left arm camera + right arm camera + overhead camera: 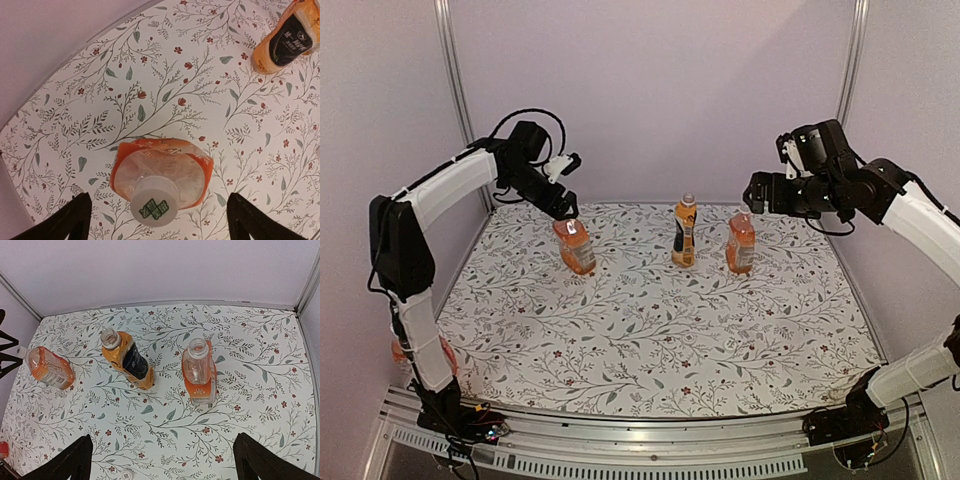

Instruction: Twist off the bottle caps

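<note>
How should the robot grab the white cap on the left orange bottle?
Pinch the small round white plastic cap across its sides, coming down at a slant: the squat clear plastic bottle of orange drink stands upright, cap on top, under the open left gripper.

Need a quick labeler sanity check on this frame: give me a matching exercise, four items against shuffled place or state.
Items
1. tall slim clear plastic bottle with dark label
2. small round white ribbed plastic cap
3. left gripper
4. right gripper

States
A. open, held high, holding nothing
B. uncapped, middle of the row
C. open, straddling the squat orange-labelled bottle at the left
D. sitting on that squat bottle's neck

Pairs: 1-B, 2-D, 3-C, 4-A
</note>
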`<state>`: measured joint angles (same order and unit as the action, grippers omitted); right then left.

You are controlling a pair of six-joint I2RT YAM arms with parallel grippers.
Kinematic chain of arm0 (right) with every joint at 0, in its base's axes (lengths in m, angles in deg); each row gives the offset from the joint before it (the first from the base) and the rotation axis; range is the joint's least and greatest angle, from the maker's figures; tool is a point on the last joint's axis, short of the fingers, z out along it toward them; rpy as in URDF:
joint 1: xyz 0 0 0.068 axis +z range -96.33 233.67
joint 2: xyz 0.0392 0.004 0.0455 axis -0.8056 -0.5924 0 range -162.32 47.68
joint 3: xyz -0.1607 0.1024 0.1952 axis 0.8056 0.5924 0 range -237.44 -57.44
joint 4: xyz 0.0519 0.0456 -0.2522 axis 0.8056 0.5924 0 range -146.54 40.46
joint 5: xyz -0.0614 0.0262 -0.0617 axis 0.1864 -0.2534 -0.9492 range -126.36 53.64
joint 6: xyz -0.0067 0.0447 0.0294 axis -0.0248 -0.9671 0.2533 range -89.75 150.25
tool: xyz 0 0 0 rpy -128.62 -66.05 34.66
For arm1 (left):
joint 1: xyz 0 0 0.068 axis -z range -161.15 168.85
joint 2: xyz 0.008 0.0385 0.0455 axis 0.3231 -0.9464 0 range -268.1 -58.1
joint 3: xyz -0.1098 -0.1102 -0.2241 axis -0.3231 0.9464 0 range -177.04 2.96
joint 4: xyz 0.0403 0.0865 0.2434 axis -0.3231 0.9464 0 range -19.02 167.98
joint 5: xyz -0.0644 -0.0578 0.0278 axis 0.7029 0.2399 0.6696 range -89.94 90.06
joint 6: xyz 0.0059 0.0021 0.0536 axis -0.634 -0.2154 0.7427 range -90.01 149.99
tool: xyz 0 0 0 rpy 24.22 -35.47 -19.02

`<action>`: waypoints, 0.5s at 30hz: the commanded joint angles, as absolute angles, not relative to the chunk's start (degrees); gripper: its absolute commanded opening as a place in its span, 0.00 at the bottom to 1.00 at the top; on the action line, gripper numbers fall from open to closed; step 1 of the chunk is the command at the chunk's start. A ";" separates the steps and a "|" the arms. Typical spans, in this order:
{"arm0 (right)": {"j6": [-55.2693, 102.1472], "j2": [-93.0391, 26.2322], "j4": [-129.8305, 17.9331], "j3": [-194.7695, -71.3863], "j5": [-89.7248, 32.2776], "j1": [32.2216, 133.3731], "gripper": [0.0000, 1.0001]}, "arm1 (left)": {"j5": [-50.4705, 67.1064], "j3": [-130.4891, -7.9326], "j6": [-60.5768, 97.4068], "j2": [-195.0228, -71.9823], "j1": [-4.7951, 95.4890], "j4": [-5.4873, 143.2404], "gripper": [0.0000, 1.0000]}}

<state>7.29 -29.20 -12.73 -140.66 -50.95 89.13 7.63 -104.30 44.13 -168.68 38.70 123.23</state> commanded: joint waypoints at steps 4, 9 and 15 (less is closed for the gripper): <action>4.27 -26.80 -9.34 -139.97 -53.97 90.58 0.99 | 11.94 -98.64 42.93 -166.62 38.89 118.14 0.77; 3.65 -26.64 -8.27 -139.91 -54.30 90.99 0.99 | 11.05 -94.75 43.25 -164.41 38.91 114.05 0.55; 3.53 -26.59 -8.35 -139.40 -54.13 91.26 0.99 | 10.20 -93.05 43.62 -164.37 38.93 113.83 0.53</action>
